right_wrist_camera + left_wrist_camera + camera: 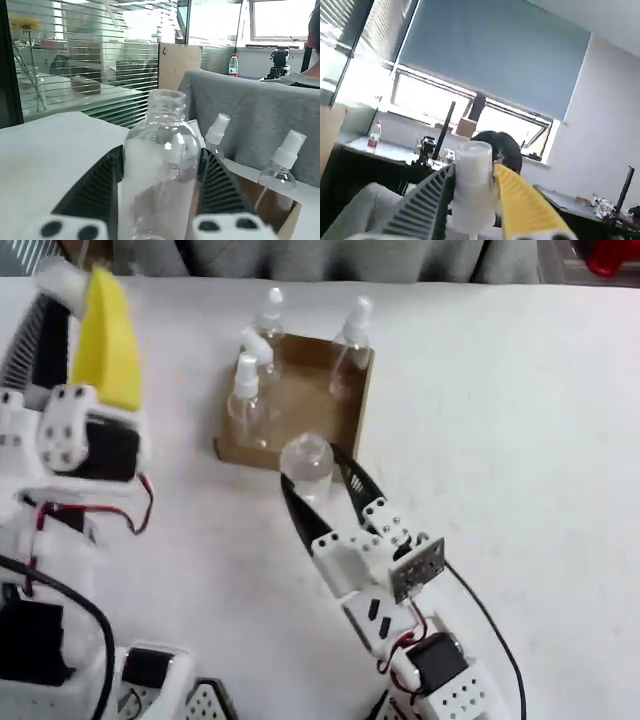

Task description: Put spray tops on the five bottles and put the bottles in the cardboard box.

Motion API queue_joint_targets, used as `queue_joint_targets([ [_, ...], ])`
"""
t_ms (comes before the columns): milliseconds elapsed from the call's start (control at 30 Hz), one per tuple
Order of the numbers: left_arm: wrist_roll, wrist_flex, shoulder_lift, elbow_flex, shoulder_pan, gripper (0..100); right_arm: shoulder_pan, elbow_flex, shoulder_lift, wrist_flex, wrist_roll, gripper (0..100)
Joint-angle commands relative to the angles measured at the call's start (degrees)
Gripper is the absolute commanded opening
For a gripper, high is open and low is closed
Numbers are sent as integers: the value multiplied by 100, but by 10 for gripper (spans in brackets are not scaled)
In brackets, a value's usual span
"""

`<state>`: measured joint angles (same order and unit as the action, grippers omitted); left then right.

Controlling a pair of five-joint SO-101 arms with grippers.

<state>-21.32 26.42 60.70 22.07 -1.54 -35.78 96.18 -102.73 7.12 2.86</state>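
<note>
While right gripper (310, 468) pinches it, bottle (159, 165): upright, neck open.
Spray top (474, 186): pinched by left gripper (473, 170), well apart.

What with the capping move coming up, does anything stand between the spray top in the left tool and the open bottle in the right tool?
Nothing visible blocks it. The spray top sits raised in the left tool; the bottle is uncapped. The capped bottles in the cardboard box stand close beside the path.

Glossy clear plastic bottle (160, 165), matt brown cardboard box (300, 398).
</note>
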Motion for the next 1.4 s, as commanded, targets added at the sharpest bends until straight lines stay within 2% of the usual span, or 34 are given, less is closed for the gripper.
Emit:
queue_joint_targets([
  [0, -633, 651, -1086, -1187, -4, 23, -31, 70, -48, 189, -44, 16],
  [133, -1169, 1371, -1780, -1881, -189, 23, -40, 70, -57, 435, -53, 16],
  [300, -1213, 2207, -2141, -2409, -892, 23, -13, 70, -57, 426, -53, 16],
  [500, -1169, 2347, -2176, -2356, -1402, 23, -13, 70, -57, 435, -53, 16],
  [867, -1160, 2444, -2158, -2163, -1393, 23, -4, 70, -57, 558, -53, 16],
  [1200, -844, 3218, -2141, -2119, -1411, 22, 171, 70, -57, 558, -53, 16],
  [1367, -826, 3147, -2132, -1407, -1710, 22, 127, 70, -48, 558, -62, 16],
])
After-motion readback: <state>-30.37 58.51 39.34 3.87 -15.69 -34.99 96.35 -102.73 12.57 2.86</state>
